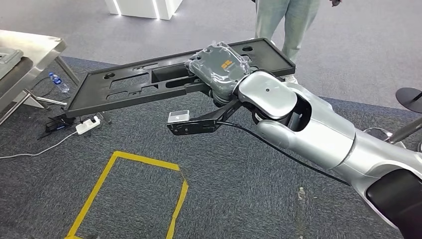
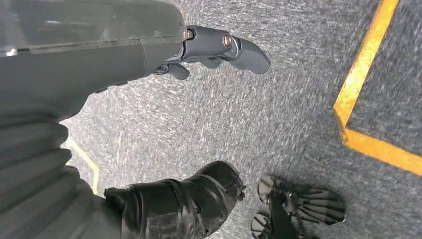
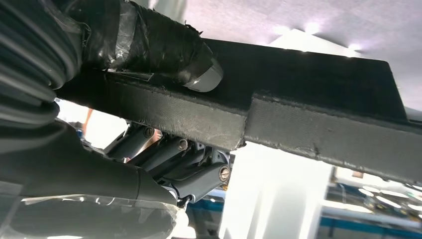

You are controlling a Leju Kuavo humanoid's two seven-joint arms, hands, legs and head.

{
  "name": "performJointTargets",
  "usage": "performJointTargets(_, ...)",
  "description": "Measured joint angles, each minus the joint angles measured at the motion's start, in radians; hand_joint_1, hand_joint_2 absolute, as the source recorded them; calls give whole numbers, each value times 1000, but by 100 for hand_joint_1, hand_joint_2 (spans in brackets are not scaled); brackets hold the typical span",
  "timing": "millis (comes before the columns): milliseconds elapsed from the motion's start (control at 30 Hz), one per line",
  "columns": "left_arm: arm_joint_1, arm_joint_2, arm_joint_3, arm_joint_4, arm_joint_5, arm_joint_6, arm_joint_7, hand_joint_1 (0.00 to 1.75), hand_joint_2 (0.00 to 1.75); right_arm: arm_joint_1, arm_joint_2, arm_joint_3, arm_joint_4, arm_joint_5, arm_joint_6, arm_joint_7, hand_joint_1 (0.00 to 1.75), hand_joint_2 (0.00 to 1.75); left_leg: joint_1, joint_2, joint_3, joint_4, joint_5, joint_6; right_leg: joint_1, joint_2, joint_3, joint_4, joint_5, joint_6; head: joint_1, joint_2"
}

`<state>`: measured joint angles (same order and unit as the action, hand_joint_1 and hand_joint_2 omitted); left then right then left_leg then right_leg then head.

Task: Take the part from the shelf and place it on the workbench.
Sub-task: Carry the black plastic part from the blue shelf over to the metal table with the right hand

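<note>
The part [image 1: 124,87] is a long, flat black panel with cut-outs. It hangs level above the carpet, and my right hand [image 1: 221,69], in a grey cover with an orange mark, grips it near its right end. In the right wrist view the taped thumb [image 3: 149,45] presses on one face of the part [image 3: 308,94] and the dark fingers [image 3: 189,169] curl under the other. The metal workbench [image 1: 30,47] stands at the far left. My left hand [image 2: 99,64] hangs over the carpet, its fingers [image 2: 224,47] apart and holding nothing.
A person's legs [image 1: 286,20] stand just beyond the part's right end. A white power strip [image 1: 87,124] with cables and a water bottle [image 1: 58,82] lie on the floor by the workbench. Yellow tape [image 1: 144,162] marks a box on the carpet. A white block [image 1: 142,7] stands at the back.
</note>
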<state>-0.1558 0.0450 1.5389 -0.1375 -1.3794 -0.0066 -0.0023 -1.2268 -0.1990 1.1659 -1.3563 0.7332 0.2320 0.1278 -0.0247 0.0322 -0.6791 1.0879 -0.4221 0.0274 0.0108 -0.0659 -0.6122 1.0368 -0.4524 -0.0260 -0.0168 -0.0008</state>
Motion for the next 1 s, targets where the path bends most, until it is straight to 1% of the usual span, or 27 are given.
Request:
performJointTargets(33,-2,5,0,0,0,-1,-1,0,175,-1,3,0,5,0,-3,-3,175,175,-12,17,24,-45,8,11,1,-9,2,-3,0,0,0,0)
performJointTargets(67,-3,9,0,-1,0,-2,-2,0,175,-2,6,0,10,0,-6,-4,175,175,-22,29,36,-68,7,19,2,-19,3,-7,1,1,0,0)
performJointTargets(133,-2,17,0,-2,0,-5,-4,0,175,-2,14,1,19,0,-10,-8,175,175,-24,18,44,-90,12,28,4,-36,6,-13,2,5,-2,0)
performJointTargets(167,-1,19,0,-3,0,-7,-4,0,175,-2,18,2,23,0,-11,-10,175,175,-20,10,50,-102,19,28,3,-29,6,-12,-1,8,-1,0)
performJointTargets(233,0,20,0,-3,0,-10,-4,0,175,-6,21,2,29,1,-15,-12,175,175,-8,-8,63,-125,31,30,-1,14,-14,35,-30,17,0,0)
performJointTargets(267,-2,19,0,-3,0,-11,-4,0,175,-7,22,2,33,1,-18,-13,175,175,-4,-18,65,-129,34,29,-5,41,-39,89,-56,22,1,0)
performJointTargets(300,-5,19,0,-3,0,-12,-4,0,175,-8,22,3,37,1,-19,-14,175,175,0,-28,64,-129,35,30,-8,56,-71,154,-83,28,2,0)
performJointTargets(333,-7,18,0,-3,0,-13,-4,0,175,-7,22,4,41,2,-20,-14,175,175,4,-41,62,-126,35,30,-12,63,-101,212,-101,34,3,0)
performJointTargets(367,-7,17,0,-3,0,-14,-3,0,175,-6,22,6,46,2,-20,-15,175,175,8,-53,60,-121,34,27,-16,65,-120,245,-104,40,2,0)
performJointTargets(400,-6,17,0,-3,0,-14,-2,0,175,-4,22,8,49,2,-20,-15,175,175,13,-66,57,-114,31,23,-21,65,-121,242,-88,47,3,0)
performJointTargets(433,-4,16,0,-3,0,-14,-2,0,175,-4,22,9,52,3,-20,-15,175,175,19,-78,54,-105,27,17,-27,67,-103,202,-58,54,3,0)
performJointTargets(467,-3,17,0,-3,0,-14,-1,0,175,-4,22,10,54,3,-20,-15,175,175,26,-90,50,-93,21,8,-34,76,-76,141,-28,62,3,0)
performJointTargets(500,-3,18,0,-3,0,-13,-1,0,175,-5,22,10,56,4,-20,-15,175,175,30,-102,40,-77,15,-2,-41,97,-48,85,-8,68,5,0)
performJointTargets(533,-4,19,0,-3,0,-13,0,0,175,-6,23,10,57,4,-21,-15,175,175,33,-114,29,-61,11,-11,-45,115,-30,48,1,69,5,0)
performJointTargets(567,-4,19,0,-4,0,-13,1,0,175,-6,25,11,59,4,-21,-16,175,175,35,-123,17,-49,9,-18,-45,128,-23,32,0,67,5,0)
performJointTargets(600,-4,20,0,-4,0,-12,1,0,175,-6,26,11,60,4,-21,-16,175,175,37,-132,8,-44,11,-23,-42,132,-23,34,-4,61,5,0)
performJointTargets(633,-2,20,0,-4,0,-12,2,0,175,-5,28,11,62,4,-21,-16,175,175,39,-140,3,-43,13,-26,-40,122,-26,37,-3,52,4,0)
performJointTargets(667,1,19,0,-4,0,-12,2,0,175,-4,29,11,63,4,-21,-16,175,175,41,-136,-1,-42,11,-29,-39,112,-26,36,-2,45,4,0)
performJointTargets(733,5,19,0,-4,0,-12,2,0,175,-5,33,11,65,4,-21,-15,175,175,39,-97,-20,-4,-14,-36,-39,92,-24,31,1,30,-2,0)
performJointTargets(767,4,19,0,-4,0,-12,2,0,175,-6,35,11,66,4,-21,-15,175,175,37,-70,-42,43,-40,-39,-37,82,-24,29,2,24,-6,0)
performJointTargets(800,2,18,0,-4,0,-12,2,0,175,-7,36,11,67,4,-21,-15,175,175,37,-52,-70,106,-71,-42,-34,71,-24,27,3,21,-9,0)
performJointTargets(833,0,17,0,-4,0,-13,2,0,175,-7,36,11,68,4,-21,-15,175,175,37,-44,-99,170,-97,-43,-31,58,-24,26,3,19,-11,0)
performJointTargets(867,-1,16,0,-4,0,-13,2,0,175,-6,37,11,69,4,-21,-16,175,175,37,-40,-117,213,-109,-41,-28,46,-24,26,3,18,-12,0)
performJointTargets(900,0,15,0,-4,0,-13,2,0,175,-5,37,11,70,4,-21,-16,175,175,37,-39,-119,222,-103,-39,-25,35,-24,26,2,17,-13,0)
performJointTargets(933,1,14,0,-4,0,-14,3,0,175,-5,38,11,72,5,-21,-17,175,175,35,-37,-101,192,-81,-34,-23,25,-22,26,1,16,-13,0)
performJointTargets(967,2,14,0,-4,0,-14,4,0,175,-5,39,11,73,5,-21,-17,175,175,33,-31,-66,129,-48,-29,-21,15,-20,25,-1,15,-13,0)
performJointTargets(1000,2,14,0,-4,0,-14,4,0,175,-6,41,11,74,6,-21,-17,175,175,27,-15,-27,59,-24,-24,-20,5,-16,22,-2,14,-14,0)
